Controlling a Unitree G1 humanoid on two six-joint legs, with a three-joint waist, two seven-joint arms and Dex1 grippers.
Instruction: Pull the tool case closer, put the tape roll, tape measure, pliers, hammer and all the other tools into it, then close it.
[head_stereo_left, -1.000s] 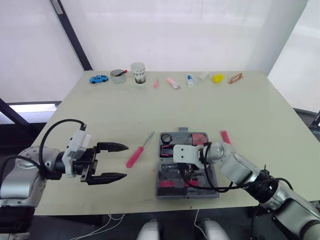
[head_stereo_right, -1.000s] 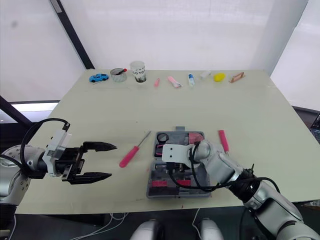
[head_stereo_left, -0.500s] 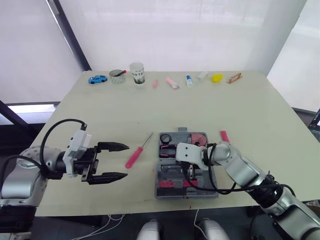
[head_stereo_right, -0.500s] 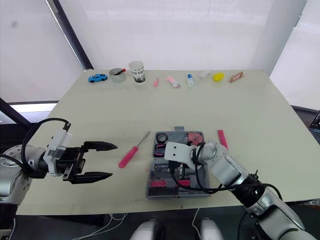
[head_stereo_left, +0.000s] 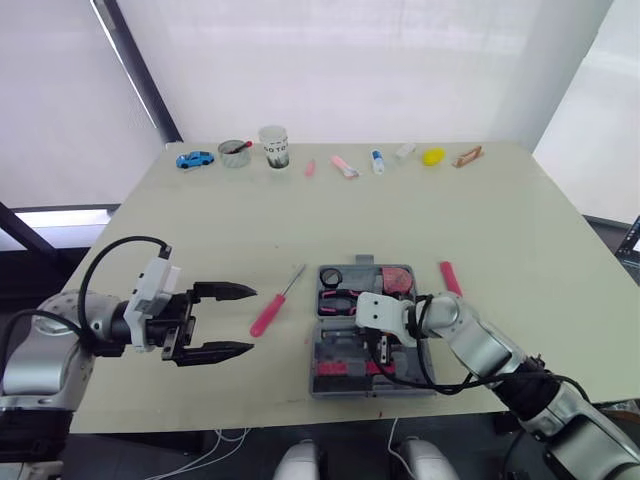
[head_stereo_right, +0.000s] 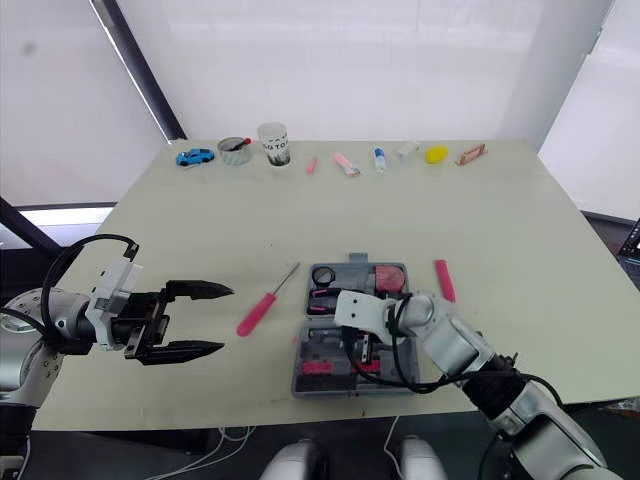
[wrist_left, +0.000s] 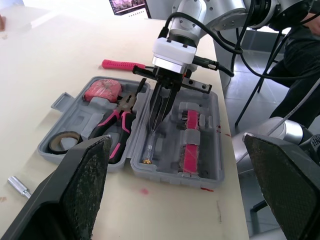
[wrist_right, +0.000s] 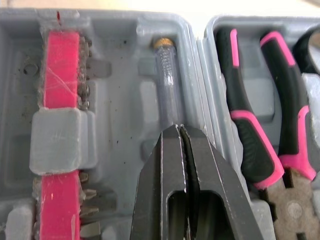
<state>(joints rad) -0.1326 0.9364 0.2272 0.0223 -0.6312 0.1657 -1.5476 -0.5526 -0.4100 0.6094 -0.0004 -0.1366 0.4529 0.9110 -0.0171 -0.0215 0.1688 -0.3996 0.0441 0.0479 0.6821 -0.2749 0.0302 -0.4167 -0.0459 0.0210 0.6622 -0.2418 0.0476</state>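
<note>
The grey tool case (head_stereo_left: 343, 351) lies open near the table's front edge. Its far half holds a black tape roll (head_stereo_left: 333, 277), a red tape measure (head_stereo_left: 398, 278) and pink-handled pliers (head_stereo_left: 340, 298). My right gripper (head_stereo_left: 383, 350) is shut, its tips pointing down into the near half. In the right wrist view it (wrist_right: 179, 129) hovers just over a small clear screwdriver (wrist_right: 167, 95) lying in a slot, beside a red bit strip (wrist_right: 60, 65). My left gripper (head_stereo_left: 252, 321) stands open left of the case, holding nothing. A pink-handled screwdriver (head_stereo_left: 277, 303) lies between it and the case.
A pink-handled tool (head_stereo_left: 451, 278) lies on the table right of the case. Along the far edge stand a blue toy car (head_stereo_left: 196, 158), a bowl (head_stereo_left: 236, 152), a cup (head_stereo_left: 274, 146) and several small items.
My right gripper has shifted a little to the right over the case's near half, and has closed. The left arm has not moved.
</note>
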